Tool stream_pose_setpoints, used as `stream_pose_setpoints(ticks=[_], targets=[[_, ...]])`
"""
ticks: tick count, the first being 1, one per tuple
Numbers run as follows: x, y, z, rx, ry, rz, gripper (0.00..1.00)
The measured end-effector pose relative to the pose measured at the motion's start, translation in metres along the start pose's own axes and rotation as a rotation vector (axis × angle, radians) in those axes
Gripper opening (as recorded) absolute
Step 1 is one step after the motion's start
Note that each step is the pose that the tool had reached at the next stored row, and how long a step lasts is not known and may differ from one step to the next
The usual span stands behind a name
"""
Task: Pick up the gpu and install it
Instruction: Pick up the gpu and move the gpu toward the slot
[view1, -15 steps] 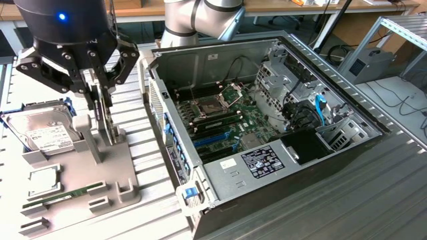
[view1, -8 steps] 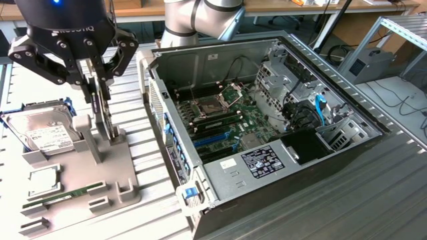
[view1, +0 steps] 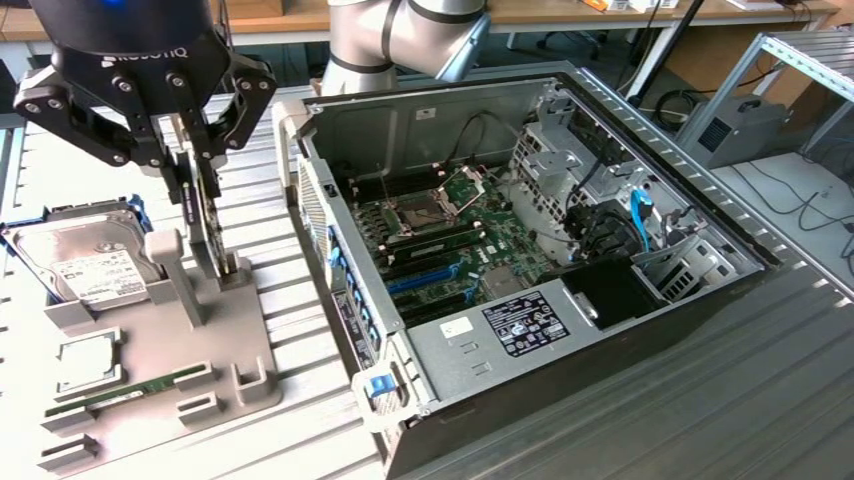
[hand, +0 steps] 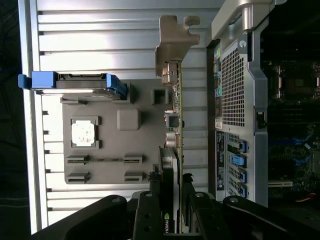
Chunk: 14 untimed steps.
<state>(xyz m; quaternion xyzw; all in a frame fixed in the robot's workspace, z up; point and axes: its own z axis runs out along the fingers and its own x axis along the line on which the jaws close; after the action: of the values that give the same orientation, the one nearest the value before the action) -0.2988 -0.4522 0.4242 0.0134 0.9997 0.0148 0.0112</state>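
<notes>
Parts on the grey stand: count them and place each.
4. The hard drive at one end of the stand; the processor chip next to it; the memory stick past the chip; the graphics card upright in the gripper.

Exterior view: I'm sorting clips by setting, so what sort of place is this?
Probably a robotics lab set up for computer assembly: an open computer case lies on a slatted metal table, a grey fixture holds a hard drive, and workbenches stand behind.
</notes>
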Motion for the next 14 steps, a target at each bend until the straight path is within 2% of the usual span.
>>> stream_pose_setpoints(ticks=[7,14], targets=[[-0.002,0.0001,0.0000,0.0000,0.0000,0.000,0.27],[-0.012,0.0003,0.0002,0.0000,0.0000,0.000,0.27]])
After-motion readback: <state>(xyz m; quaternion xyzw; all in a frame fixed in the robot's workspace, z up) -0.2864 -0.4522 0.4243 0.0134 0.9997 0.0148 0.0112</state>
